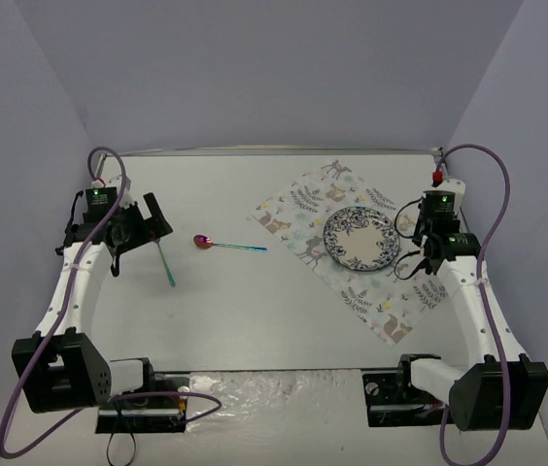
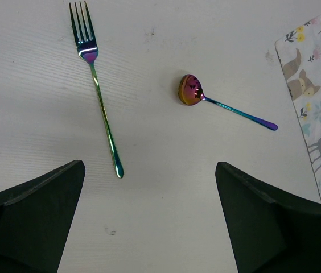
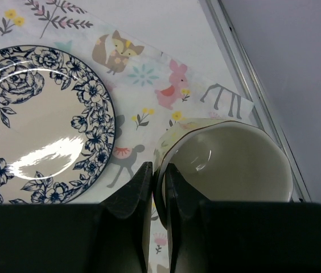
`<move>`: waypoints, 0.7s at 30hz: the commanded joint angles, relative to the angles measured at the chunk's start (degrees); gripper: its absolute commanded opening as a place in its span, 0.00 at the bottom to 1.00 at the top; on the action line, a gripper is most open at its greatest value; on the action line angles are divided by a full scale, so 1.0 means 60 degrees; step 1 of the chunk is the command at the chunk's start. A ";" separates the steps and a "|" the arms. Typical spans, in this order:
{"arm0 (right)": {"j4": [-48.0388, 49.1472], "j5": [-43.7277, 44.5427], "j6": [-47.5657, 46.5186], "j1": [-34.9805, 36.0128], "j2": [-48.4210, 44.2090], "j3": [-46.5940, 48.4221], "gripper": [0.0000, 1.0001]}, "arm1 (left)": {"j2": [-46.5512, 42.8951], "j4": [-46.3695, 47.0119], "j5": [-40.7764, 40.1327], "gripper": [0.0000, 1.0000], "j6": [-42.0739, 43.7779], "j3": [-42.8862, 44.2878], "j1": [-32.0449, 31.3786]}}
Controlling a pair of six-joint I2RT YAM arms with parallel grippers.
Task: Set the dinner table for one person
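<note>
White worktop (image 1: 255,320): lay under the plate and everything else, thin metal rim at its far edge.
Plate (image 1: 360,238): blue floral rim, cream centre, empty, flat on the cloth.
Cloth (image 1: 289,209): pastel animal print, turned at an angle, spread under the plate and out past it on all sides.
Cup (image 3: 229,165): pale, empty, just right of the plate, over the cloth. Could not tell whether it sat on the cloth or was lifted.
Right gripper (image 3: 159,170): clamped on the cup's rim on the side nearest the plate, one finger inside, one outside.
Spoon (image 2: 192,91): iridescent, left of the plate, off the cloth, handle end towards the plate.
Fork (image 2: 87,48): iridescent, further left of the plate than the spoon, apart from it.
Left gripper (image 2: 150,164): fingers wide apart, empty, above the worktop on the far side of the fork from the plate.
</note>
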 commanded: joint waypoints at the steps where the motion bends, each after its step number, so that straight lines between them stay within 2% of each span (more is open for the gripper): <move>1: 0.1053 -0.0623 -0.0667 -0.0846 -0.0018 0.0202 0.00 | -0.0226 0.0480 -0.0114 0.97 0.0066 0.0111 -0.0158; 11: 0.1908 -0.2158 -0.1915 -0.1933 0.0750 0.0051 0.00 | -0.0230 0.0465 -0.0437 0.97 0.0196 0.0083 -0.0428; 18: 0.2338 -0.2059 -0.2335 -0.2188 0.1198 0.0092 0.00 | -0.0110 0.0466 -0.0619 0.97 0.0228 0.0067 -0.0534; 21: 0.2604 -0.2543 -0.2297 -0.2561 0.1227 -0.0061 0.00 | -0.0079 0.0465 -0.0679 0.97 0.0256 0.0067 -0.0582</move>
